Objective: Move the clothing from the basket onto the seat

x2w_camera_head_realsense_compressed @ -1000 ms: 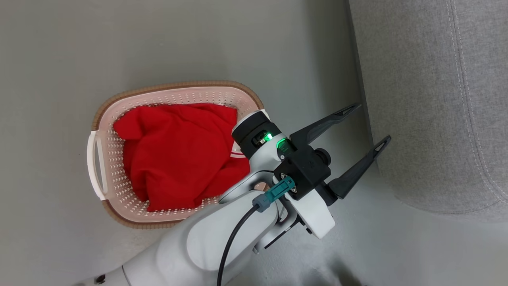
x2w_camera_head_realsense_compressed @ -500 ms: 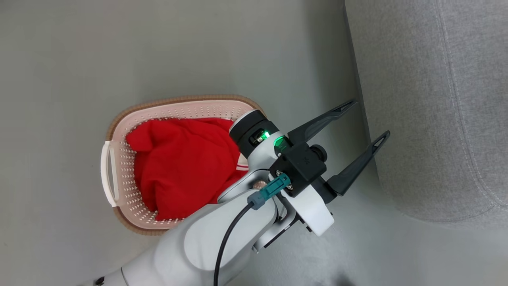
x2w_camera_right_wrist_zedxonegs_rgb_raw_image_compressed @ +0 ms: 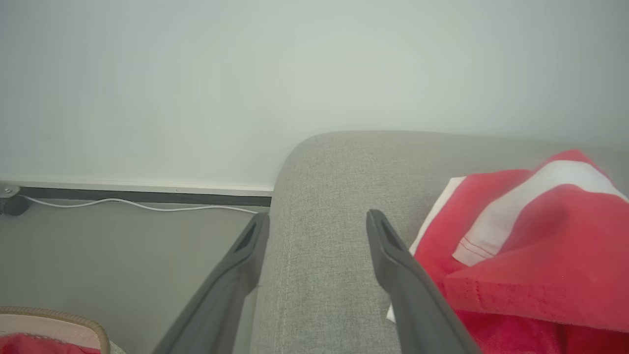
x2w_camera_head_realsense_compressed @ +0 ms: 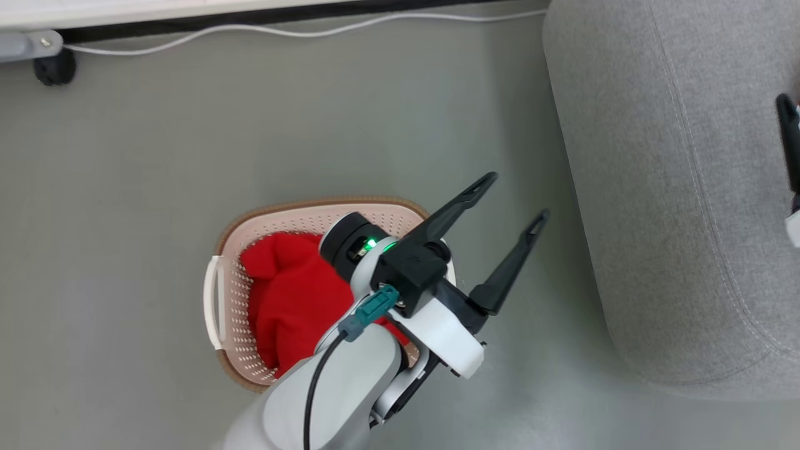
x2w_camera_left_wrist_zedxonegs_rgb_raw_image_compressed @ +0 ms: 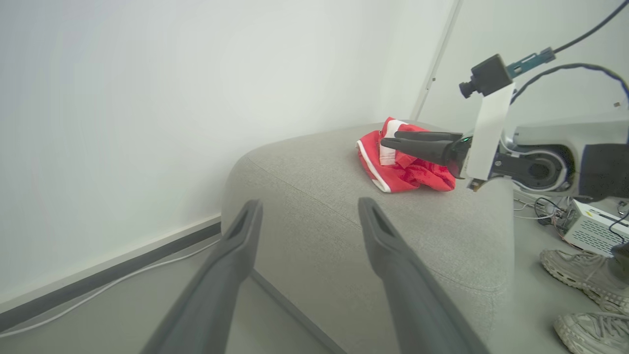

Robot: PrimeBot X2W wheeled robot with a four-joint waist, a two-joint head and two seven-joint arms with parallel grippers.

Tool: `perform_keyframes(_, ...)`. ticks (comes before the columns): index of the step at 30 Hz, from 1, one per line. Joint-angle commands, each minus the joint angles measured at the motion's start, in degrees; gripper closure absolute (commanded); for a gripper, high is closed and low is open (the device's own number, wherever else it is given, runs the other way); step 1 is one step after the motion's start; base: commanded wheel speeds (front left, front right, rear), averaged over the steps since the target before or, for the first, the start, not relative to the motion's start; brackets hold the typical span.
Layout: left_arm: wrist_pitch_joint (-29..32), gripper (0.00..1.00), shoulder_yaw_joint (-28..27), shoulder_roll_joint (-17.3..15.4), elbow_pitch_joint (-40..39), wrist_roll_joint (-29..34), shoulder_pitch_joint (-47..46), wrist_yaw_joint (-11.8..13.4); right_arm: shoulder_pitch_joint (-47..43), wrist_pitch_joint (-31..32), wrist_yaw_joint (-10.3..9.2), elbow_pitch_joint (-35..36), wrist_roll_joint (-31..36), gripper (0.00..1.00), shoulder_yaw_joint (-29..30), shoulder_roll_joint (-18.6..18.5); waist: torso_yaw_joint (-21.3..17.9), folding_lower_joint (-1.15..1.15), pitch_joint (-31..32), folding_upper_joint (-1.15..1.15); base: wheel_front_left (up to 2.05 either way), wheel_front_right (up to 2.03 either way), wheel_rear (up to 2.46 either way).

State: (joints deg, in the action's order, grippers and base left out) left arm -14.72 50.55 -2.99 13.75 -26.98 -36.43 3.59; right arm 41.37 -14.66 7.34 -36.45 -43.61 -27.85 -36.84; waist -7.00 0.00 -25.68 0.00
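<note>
Right claw (x2w_camera_right_wrist_zedxonegs_rgb_raw_image_compressed: 317,217) is open and empty, beside one red garment (x2w_camera_right_wrist_zedxonegs_rgb_raw_image_compressed: 530,255) lying on the seat (x2w_camera_right_wrist_zedxonegs_rgb_raw_image_compressed: 319,167). Left claw (x2w_camera_head_realsense_compressed: 516,197) is open too. More red clothing (x2w_camera_head_realsense_compressed: 281,300) sits in the basket (x2w_camera_head_realsense_compressed: 300,209), left of the seat.

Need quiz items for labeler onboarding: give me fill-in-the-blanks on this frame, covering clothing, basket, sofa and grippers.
1. A red garment with white trim lies on top of the grey ____.
2. More red clothing sits inside the cream ____.
3. The left gripper and the right gripper both have their jaws standing ____.
Missing words: sofa; basket; open.
</note>
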Motion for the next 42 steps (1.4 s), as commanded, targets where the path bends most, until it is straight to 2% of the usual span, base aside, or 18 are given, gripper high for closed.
perform_keyframes(1,-0.28,0.00,-2.93,0.12,-1.60,0.44,1.57,0.54,-2.95,-0.34,0.14,2.04,1.08,0.00,-0.29,-1.14,1.41,0.00,2.18,0.00,0.00,0.00,0.00)
perform_keyframes(13,-0.28,0.00,-16.86,0.12,-0.31,5.72,11.88,2.88,-8.94,-0.34,0.14,9.72,6.18,0.00,3.41,4.39,5.48,0.00,10.60,0.00,0.00,0.00,0.00)
perform_keyframes(20,-0.28,0.00,-25.82,0.12,0.13,8.59,18.35,3.08,-13.68,-0.34,0.14,12.90,10.13,0.00,6.98,7.90,7.10,0.00,15.24,0.00,0.00,0.00,0.00)
perform_keyframes(30,-0.28,0.00,-37.46,-0.42,-0.52,12.14,27.55,3.66,-22.08,-0.34,0.14,16.91,15.17,0.00,12.29,13.06,7.43,0.00,21.05,0.00,0.00,0.00,0.00)
perform_keyframes(42,-0.28,0.00,-45.89,-0.76,-0.70,14.79,36.48,3.94,-30.36,-0.34,0.14,21.20,19.49,0.00,15.27,17.90,6.79,0.00,25.24,0.00,0.00,0.00,0.00)
